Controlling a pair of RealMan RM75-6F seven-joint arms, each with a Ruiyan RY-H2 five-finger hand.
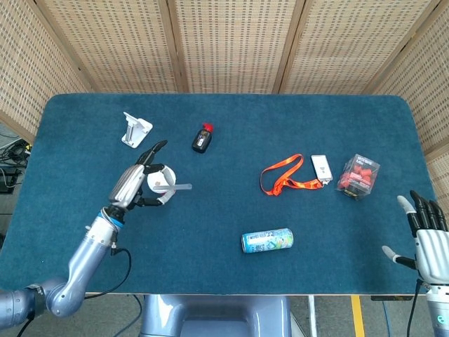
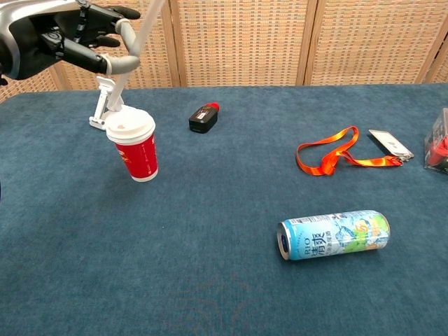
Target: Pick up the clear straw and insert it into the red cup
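Note:
The red cup (image 2: pixel 138 157) with its white lid (image 1: pixel 160 177) stands upright on the blue table at the left. My left hand (image 2: pixel 64 32) is raised above and just left of the cup and pinches the clear straw (image 2: pixel 142 23). The straw slants steeply, its top end leaving the chest view at the upper edge and its lower end pointing down toward the lid. In the head view my left hand (image 1: pixel 134 184) sits just left of the lid, and the straw (image 1: pixel 179 187) juts out to the right of it. I cannot tell whether the straw touches the lid. My right hand (image 1: pixel 425 237) hovers open off the table's near right corner.
A white stand (image 2: pixel 103 105) is behind the cup, a black and red gadget (image 2: pixel 203 117) further right. A drink can (image 2: pixel 334 235) lies on its side near the front. An orange lanyard (image 2: pixel 336 157), a white card (image 1: pixel 322 167) and a clear box (image 1: pixel 358 175) lie at the right.

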